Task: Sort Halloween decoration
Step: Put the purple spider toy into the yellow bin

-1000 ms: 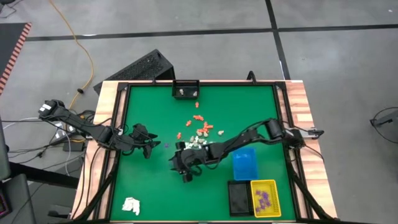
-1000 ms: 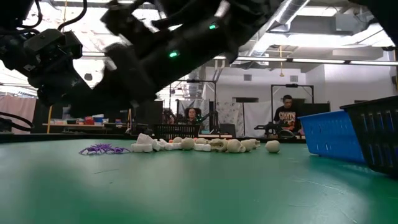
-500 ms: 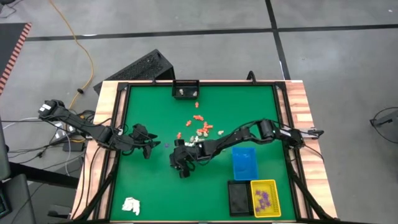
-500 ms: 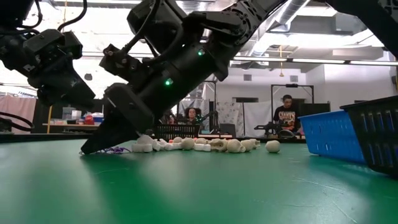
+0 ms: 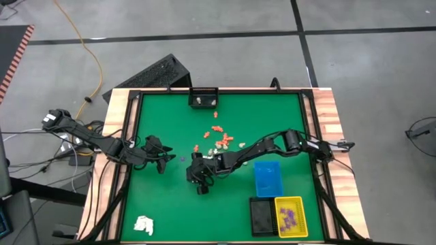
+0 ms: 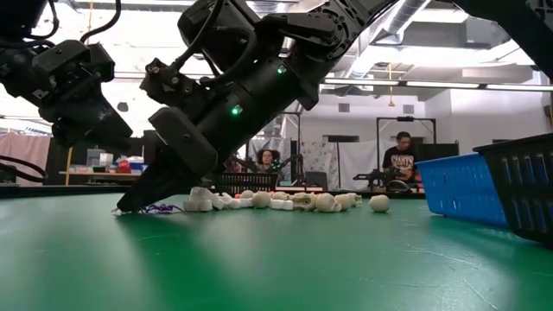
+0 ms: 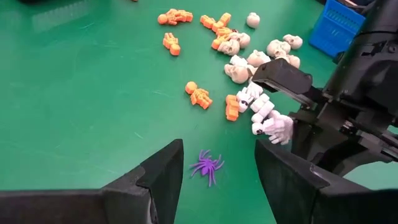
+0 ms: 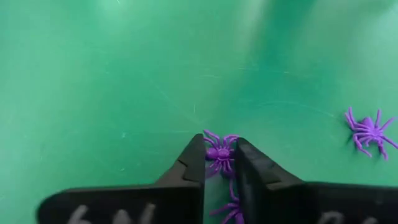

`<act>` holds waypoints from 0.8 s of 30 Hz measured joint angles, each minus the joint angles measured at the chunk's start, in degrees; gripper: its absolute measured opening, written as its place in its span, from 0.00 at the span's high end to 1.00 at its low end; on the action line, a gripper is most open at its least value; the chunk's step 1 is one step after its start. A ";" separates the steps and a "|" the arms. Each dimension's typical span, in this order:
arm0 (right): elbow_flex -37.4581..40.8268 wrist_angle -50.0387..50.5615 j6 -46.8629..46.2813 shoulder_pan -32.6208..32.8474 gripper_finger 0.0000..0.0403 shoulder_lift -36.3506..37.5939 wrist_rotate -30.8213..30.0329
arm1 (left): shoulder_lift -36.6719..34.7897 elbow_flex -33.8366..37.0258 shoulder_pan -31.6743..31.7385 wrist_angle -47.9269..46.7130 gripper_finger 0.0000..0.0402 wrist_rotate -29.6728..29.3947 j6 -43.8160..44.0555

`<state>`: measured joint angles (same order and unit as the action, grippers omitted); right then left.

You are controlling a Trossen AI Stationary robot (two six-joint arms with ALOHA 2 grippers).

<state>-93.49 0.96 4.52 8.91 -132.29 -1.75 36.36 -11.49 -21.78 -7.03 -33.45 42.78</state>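
Note:
The Halloween decoration lies mid-table: orange figurines (image 5: 221, 141), cream skulls (image 7: 239, 70) and white skeleton pieces (image 7: 264, 115). My right gripper (image 8: 221, 155) reaches in from the right with its fingertips down on the green mat (image 6: 130, 207). It is shut on a purple spider (image 8: 221, 151). A second purple spider (image 8: 371, 130) lies loose beside it on its legs, also visible in the left wrist view (image 7: 208, 166). My left gripper (image 7: 219, 149) hangs open above the mat at the left (image 5: 162, 162), short of that spider and touching nothing. My right gripper pinches the purple spider's body and legs (image 8: 219, 144) between its two fingertips, only at their free ends. The fingers slant down from the table's right side. The spider lies flat on the mat in the hold.
A blue tray (image 5: 267, 178), a black tray (image 5: 261, 216) and a yellow tray (image 5: 289, 216) with purple pieces in it stand at the near right. A small black box (image 5: 203, 99) sits at the far edge. A white wad (image 5: 143, 224) lies near left.
My right gripper has come down toward the table's left and tipped steeper, until its fingertips reached the mat. Its fingers have drawn together around a purple spider. The spider has stayed on the mat.

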 joint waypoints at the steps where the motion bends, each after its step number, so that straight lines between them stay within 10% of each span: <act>1: 0.00 -0.01 0.01 0.00 0.90 0.03 0.06 | 0.00 0.00 0.00 0.00 0.53 0.00 0.00; 24: 0.33 1.63 -1.62 2.45 1.00 3.94 -1.06 | 0.02 -0.01 0.00 0.14 0.53 0.13 0.19</act>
<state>-93.17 2.59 2.90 11.36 -128.35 -2.81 36.38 -11.49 -21.78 -6.89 -33.32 42.98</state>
